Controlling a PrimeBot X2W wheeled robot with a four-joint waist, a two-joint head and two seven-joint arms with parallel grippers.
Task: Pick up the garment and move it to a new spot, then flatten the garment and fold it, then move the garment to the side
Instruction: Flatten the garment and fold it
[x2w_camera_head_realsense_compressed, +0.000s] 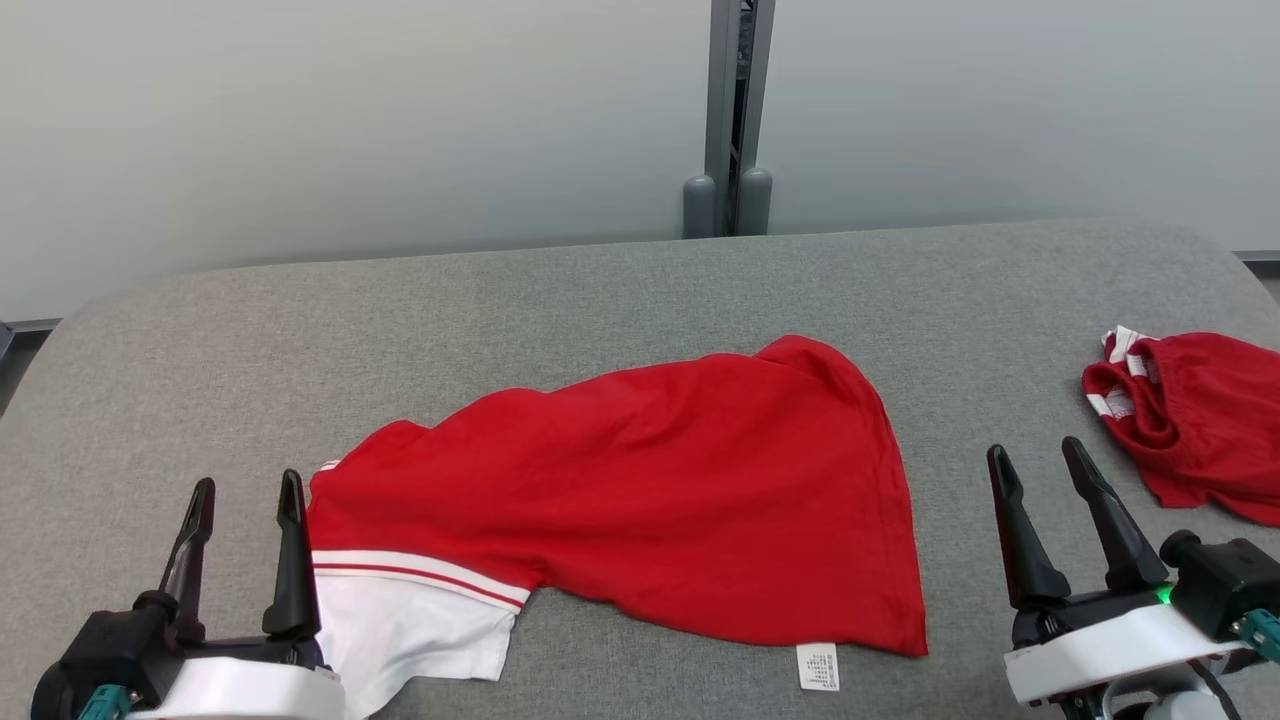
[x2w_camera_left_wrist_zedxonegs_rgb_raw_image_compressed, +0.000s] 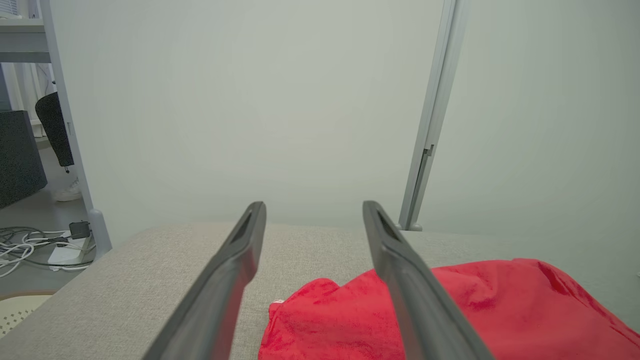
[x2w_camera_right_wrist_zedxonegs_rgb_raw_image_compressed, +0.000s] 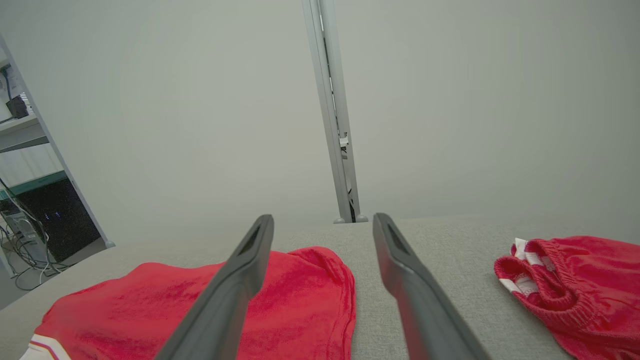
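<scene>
A red garment (x2w_camera_head_realsense_compressed: 640, 490) with a white sleeve and striped trim lies spread on the grey table (x2w_camera_head_realsense_compressed: 600, 290), a small white label at its front hem. The same garment (x2w_camera_left_wrist_zedxonegs_rgb_raw_image_compressed: 490, 305) fills the lower right of the left wrist view, and the garment (x2w_camera_right_wrist_zedxonegs_rgb_raw_image_compressed: 280, 300) lies low in the right wrist view. My left gripper (x2w_camera_head_realsense_compressed: 245, 500) stands open at the garment's left edge, beside the white sleeve, holding nothing. To the right of the garment, above bare table, my right gripper (x2w_camera_head_realsense_compressed: 1040, 460) is open and empty.
A second red piece (x2w_camera_head_realsense_compressed: 1190, 420) with a white-striped waistband lies bunched at the table's right edge, just beyond my right gripper. A pale wall with a grey post (x2w_camera_head_realsense_compressed: 735, 110) stands behind the table. Cables and a power strip (x2w_camera_left_wrist_zedxonegs_rgb_raw_image_compressed: 65, 250) lie on the floor off the left side.
</scene>
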